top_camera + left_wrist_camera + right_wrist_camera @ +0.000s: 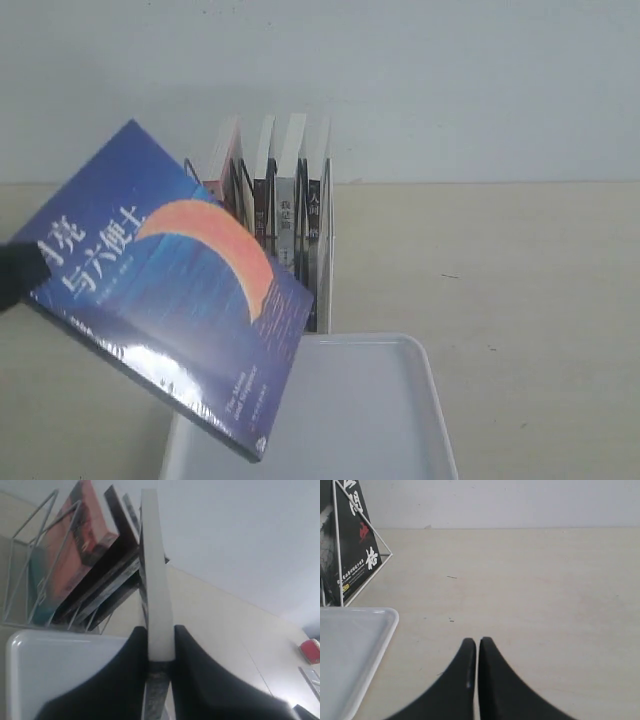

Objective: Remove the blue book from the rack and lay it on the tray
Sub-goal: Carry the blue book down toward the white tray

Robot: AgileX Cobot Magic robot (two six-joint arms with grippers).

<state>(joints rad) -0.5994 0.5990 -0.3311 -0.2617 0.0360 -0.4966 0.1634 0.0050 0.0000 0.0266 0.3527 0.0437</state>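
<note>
The blue book (170, 290), with its orange-red crescent and white title, hangs tilted in the air over the left end of the white tray (370, 420). My left gripper (18, 275) is shut on the book's edge at the far left. In the left wrist view the book's white page edge (156, 595) runs up between the black fingers (125, 675), with my left gripper (160, 630) clamped on it. The white wire rack (325, 260) stands behind the tray, holding several upright books. My right gripper (477, 642) is shut and empty, low above the bare table right of the tray (355, 650).
The rack (30, 580) still holds a pink-and-teal book (75, 545), dark books and a grey-spined book (288, 225). A black-covered book (350, 540) shows in the rack's outer slot. A red object (311, 650) lies far off on the beige table (530, 280).
</note>
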